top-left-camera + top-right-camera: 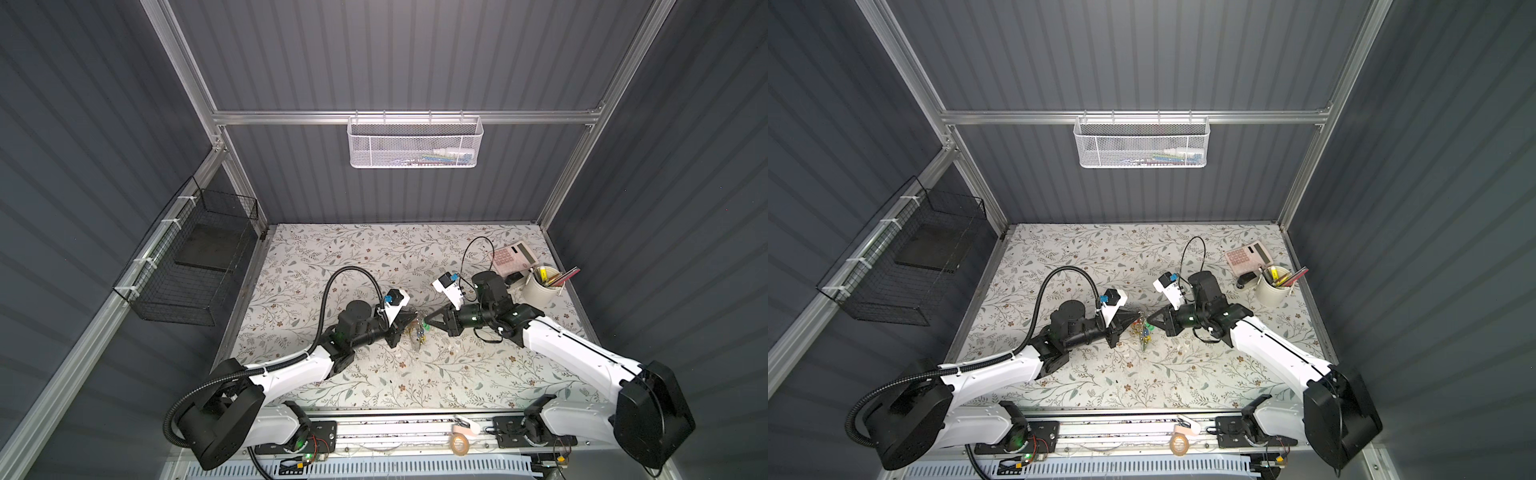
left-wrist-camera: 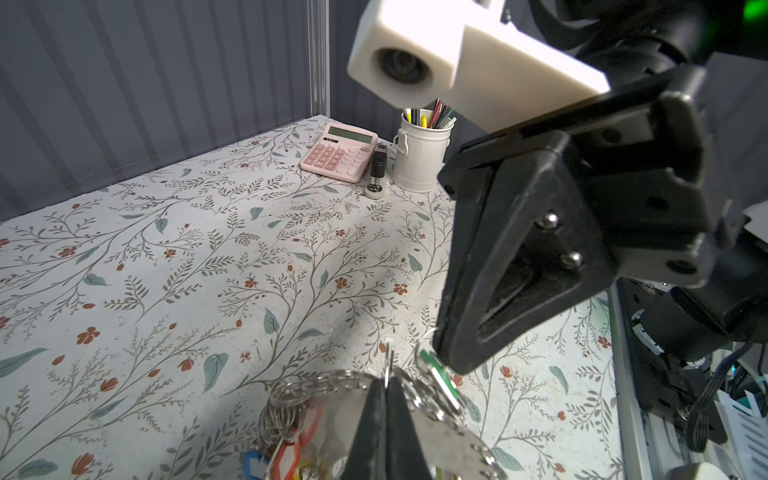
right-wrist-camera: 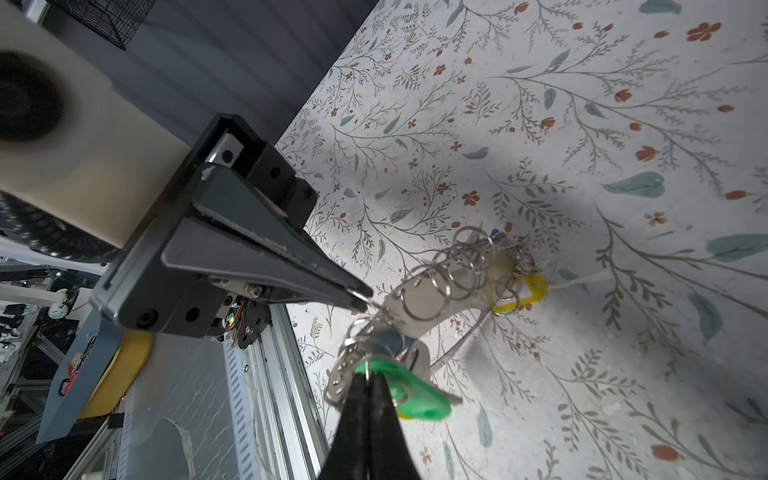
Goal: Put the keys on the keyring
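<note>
Floral tabletop [image 1: 353, 257], grey ribbed walls [image 1: 395, 62]; left half open, calculator [image 1: 513, 255] in far right corner. Clamped: left gripper [image 3: 363, 299] on keyring [image 3: 428, 299], right gripper [image 3: 368, 376] on keys [image 3: 419, 409].

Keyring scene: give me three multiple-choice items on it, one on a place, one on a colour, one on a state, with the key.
1. Where on the table is the calculator?
A) beside the pen cup
B) in the middle
C) at the near edge

2. What colour is the tag on the keys in the right gripper?
A) blue
B) green
C) red

3. How is the left gripper?
A) wide open
B) shut on the keyring
C) shut on nothing

Key:
1 A: the pink calculator lies next to the white cup in the far right corner.
2 B: a green tag sits at the shut tips in the right wrist view.
3 B: its tips pinch the keyring's metal strip.
</note>
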Available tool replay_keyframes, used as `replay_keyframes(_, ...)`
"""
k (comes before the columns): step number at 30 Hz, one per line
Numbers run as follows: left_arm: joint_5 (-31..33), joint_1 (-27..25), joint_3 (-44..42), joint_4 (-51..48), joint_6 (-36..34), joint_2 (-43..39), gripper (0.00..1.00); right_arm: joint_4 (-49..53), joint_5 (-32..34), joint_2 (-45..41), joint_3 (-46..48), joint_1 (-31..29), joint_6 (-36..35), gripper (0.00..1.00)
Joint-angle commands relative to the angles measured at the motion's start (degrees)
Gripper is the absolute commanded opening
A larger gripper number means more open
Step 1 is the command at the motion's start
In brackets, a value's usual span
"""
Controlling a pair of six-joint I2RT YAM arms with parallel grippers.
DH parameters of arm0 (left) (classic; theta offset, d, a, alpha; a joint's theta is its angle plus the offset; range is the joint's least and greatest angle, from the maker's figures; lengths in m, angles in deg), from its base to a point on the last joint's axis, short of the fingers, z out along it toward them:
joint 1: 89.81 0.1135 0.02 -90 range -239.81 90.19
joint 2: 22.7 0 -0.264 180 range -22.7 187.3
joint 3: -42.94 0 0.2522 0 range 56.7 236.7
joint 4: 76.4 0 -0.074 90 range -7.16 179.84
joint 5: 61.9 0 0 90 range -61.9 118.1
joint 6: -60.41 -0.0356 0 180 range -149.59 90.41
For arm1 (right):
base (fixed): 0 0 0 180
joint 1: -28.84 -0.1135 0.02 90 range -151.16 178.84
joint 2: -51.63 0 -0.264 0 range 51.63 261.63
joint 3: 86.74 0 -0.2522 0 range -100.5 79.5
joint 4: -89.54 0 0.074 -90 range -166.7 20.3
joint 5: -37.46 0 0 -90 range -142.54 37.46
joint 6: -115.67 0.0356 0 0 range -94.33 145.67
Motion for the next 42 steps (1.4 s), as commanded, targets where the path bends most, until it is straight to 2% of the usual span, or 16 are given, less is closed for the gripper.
replay_keyframes(1,-2.3,-0.1,2.0,1.2,-1.4,0.5,0.0,1.7,-2.4,1.1,-2.3,-0.4,-1.5,0.0)
replay_keyframes(14,-2.9,-0.1,1.7,1.6,-2.3,0.2,0.0,3.2,-2.0,3.5,-3.4,-0.1,-1.0,0.0)
replay_keyframes(21,-3.4,-0.2,0.3,3.2,-3.6,-0.9,0.0,1.7,-4.2,4.0,-2.5,1.9,1.4,0.0)
replay_keyframes(31,-4.4,-0.1,-2.7,8.9,-4.0,-3.1,0.0,1.7,-7.1,7.1,-3.0,2.1,3.2,0.0)
replay_keyframes(42,-4.2,-0.1,-5.4,17.8,0.1,-3.3,0.0,0.2,-11.1,9.6,-2.8,2.2,5.2,0.0)
